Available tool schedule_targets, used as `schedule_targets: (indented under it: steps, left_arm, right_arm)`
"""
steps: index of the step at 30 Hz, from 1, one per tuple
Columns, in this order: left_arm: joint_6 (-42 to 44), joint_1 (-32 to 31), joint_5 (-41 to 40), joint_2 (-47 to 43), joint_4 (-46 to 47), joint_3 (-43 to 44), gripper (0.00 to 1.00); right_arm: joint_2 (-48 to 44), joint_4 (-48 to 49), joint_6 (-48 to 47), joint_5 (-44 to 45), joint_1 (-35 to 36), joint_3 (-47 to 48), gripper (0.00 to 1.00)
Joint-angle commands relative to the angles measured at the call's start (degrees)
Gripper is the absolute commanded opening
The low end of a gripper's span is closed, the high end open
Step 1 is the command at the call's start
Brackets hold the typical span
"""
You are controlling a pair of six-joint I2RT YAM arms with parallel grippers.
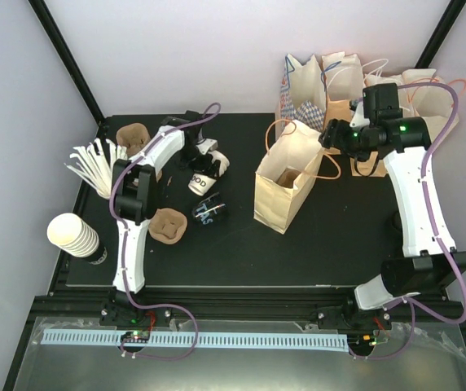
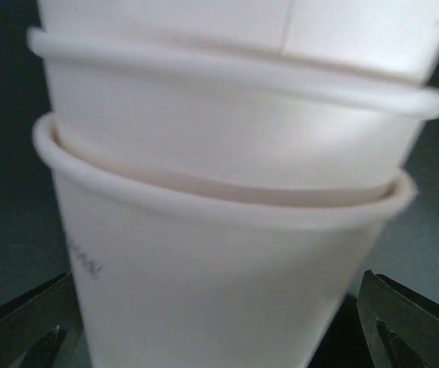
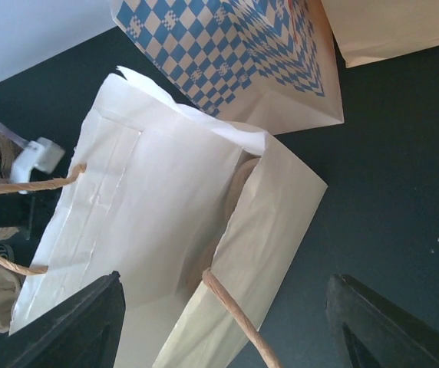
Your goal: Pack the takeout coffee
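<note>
The takeout coffee, a white cup (image 1: 200, 184) with black lettering, lies on its side on the black mat, left of centre. My left gripper (image 1: 210, 161) hovers right over it. In the left wrist view nested white paper cups (image 2: 219, 253) fill the frame between my left gripper's (image 2: 216, 314) spread fingers (image 2: 407, 322), with a speck of dark print on the left side. Those jaws stand open around the cups. My right gripper (image 1: 331, 136) hangs open over the far side of an open paper bag (image 1: 285, 176). In the right wrist view the bag (image 3: 150, 215) and its rope handle (image 3: 235, 314) lie under my right gripper (image 3: 223, 285).
A black cup (image 1: 211, 213) lies near the lettered one. Brown pulp carriers (image 1: 168, 226) (image 1: 133, 134), a stack of cream cups (image 1: 73, 236) and a fan of white sticks (image 1: 94, 165) sit at the left. More bags (image 1: 331, 81), one blue-checked (image 3: 242, 54), stand at the back right.
</note>
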Motion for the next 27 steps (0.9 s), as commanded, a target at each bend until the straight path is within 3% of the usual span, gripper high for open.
schedule_targets:
  steps: [1,6,13,17,21,27]
  left_arm:
    - [0.1,-0.4,-1.9,1.4,-1.1,-0.8,0.99]
    - [-1.1,-0.4,-3.1,0.9,1.6,-5.4,0.95]
    - [-1.6,-0.5,-2.0,-1.8,5.0,-11.2,0.73]
    - [-1.8,-0.5,-1.9,-9.9,10.1,-17.4,0.62]
    - [-3.0,-0.4,-0.5,-20.1,15.2,-24.2,0.62]
    - [-6.0,-1.3,7.1,-41.4,28.2,-39.1,0.64]
  right_arm:
    - [1.2,-0.7,-1.2,-1.9,-0.1,2.5,0.74]
    - [1.3,-0.8,-1.0,-3.0,-0.2,2.5,0.74]
    - [0.6,-1.7,-1.7,-4.0,-0.2,4.3,0.74]
    - [1.2,-3.5,-2.6,-6.2,-0.1,8.1,0.74]
    - [1.6,-3.4,-4.4,-13.9,1.9,11.4,0.73]
    - [4.6,-2.9,-8.9,-19.1,14.2,18.8,0.71]
